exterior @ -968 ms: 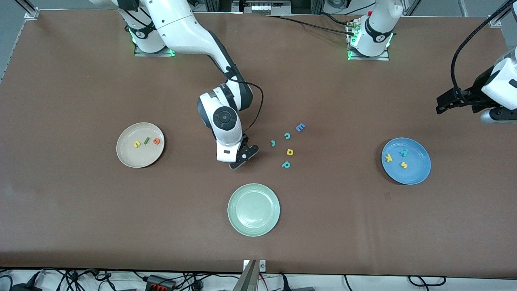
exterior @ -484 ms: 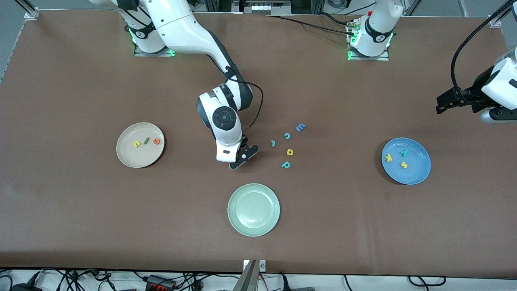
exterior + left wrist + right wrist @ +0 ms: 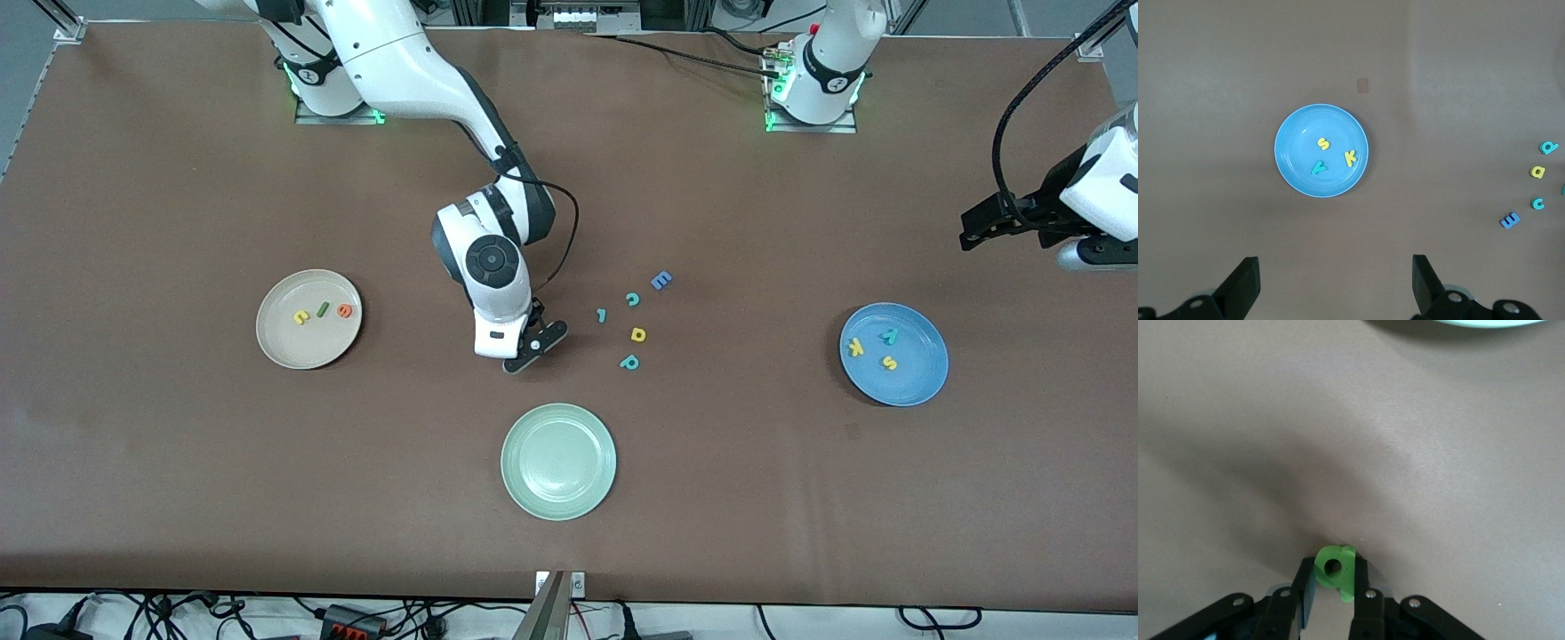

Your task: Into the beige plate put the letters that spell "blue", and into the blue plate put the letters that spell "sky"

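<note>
gripping green "b" (image 3: 1335, 571): right gripper (image 3: 1334, 587) clenched on it across its edges, just above the table (image 3: 178, 462). foam, judged light, soft, squashable; pinch gently. left gripper (image 3: 1331, 287) spread wide, waiting over blue plate (image 3: 1290, 167).

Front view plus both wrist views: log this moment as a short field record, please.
beige plate: yellow u, dark green l, orange e
blue plate: yellow s, yellow k, teal y
right gripper: shut on green foam b
left gripper: open, high over the blue plate
</note>
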You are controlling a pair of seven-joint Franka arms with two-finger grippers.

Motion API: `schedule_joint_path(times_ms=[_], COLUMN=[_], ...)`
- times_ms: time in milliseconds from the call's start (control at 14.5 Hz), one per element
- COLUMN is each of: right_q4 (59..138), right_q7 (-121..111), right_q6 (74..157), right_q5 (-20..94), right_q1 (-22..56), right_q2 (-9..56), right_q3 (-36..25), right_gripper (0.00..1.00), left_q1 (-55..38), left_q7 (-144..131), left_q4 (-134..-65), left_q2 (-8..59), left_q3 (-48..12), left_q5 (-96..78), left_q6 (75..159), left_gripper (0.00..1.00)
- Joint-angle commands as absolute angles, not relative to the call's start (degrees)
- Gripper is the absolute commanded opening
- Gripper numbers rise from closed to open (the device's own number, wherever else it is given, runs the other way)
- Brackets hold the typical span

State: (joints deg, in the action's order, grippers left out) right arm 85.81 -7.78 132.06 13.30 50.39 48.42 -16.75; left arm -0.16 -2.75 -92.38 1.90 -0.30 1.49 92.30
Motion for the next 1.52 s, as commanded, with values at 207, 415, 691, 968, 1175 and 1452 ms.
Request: schedule_joint_path(times_ms=[207,415,691,968,1175,1452], right_q4=[86.39,90.24,103.16,110.38,113.28,112.16], right_q7=[-0.54,-1.67,-1.93,-5.08,-8.34,-7.21], right_q6=[121.33,114.54,115.40,114.96,114.96,114.61], right_q5=[13.89,13.71,13.36,13.10,13.18,13.62], right_q1=[45.63,38.79,33.68,32.61,31.65,31.37], right_q2=[42.73,38.95,31.04,29.27,29.00,29.09], right_q3=[-20.99,-22.68,-24.34,-27.50,-29.44,-29.44], right_gripper=[0.10,0.11,0.11,0.11,0.16,1.00], left_q1=[0.26,0.26,0.26,0.26,0.26,0.26], left_q7=[-1.93,-1.93,-1.93,-1.93,-1.93,-1.93], left_q4=[-90.53,-90.53,-90.53,-90.53,-90.53,-90.53], left_q2=[2.64,2.64,2.64,2.64,2.64,2.64], left_q3=[-0.62,-0.62,-0.62,-0.62,-0.62,-0.62], left_q5=[0.09,0.09,0.09,0.09,0.09,0.09], left_q6=[90.97,90.97,90.97,90.97,90.97,90.97], left_gripper=[1.00,1.00,1.00,1.00,1.00,1.00])
